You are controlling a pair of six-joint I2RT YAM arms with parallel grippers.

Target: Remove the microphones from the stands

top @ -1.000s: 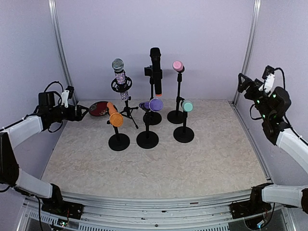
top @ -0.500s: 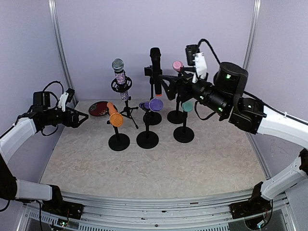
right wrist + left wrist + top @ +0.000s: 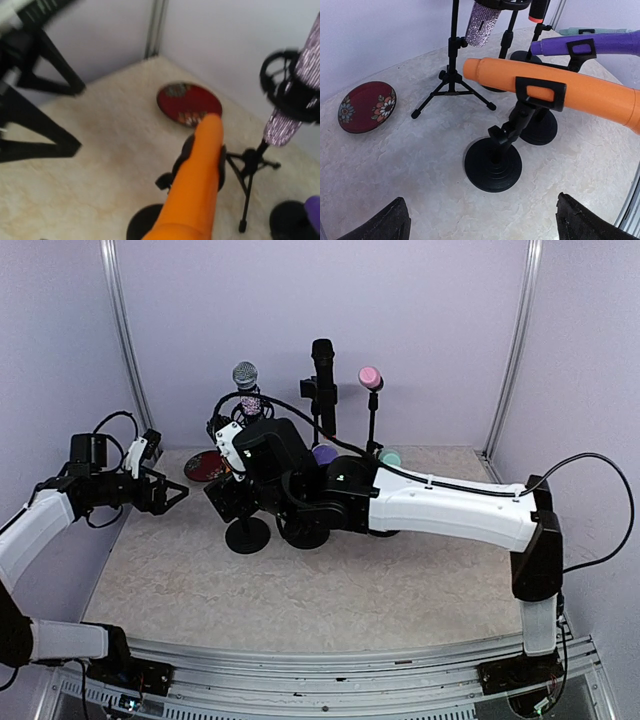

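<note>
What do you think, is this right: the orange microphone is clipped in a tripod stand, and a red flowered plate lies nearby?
Only the stand is wrong: the orange microphone is clipped in a round-base stand, as the left wrist view shows, and a red flowered plate lies nearby.

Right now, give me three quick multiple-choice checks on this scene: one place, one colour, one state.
1. Where is the red plate?
A) lying flat, left of the tripod stand
B) in the near-right corner
C) leaning upright on the back wall

2. What colour is the microphone clipped in the stand nearest the left wrist camera?
A) pink
B) orange
C) black

3. What state is the left tool in?
A) shut on a microphone
B) shut, empty
C) open, empty

Key:
1 A, it lies beside the tripod legs.
2 B, an orange body fills the clip.
3 C, its fingertips stand wide apart with nothing between them.
</note>
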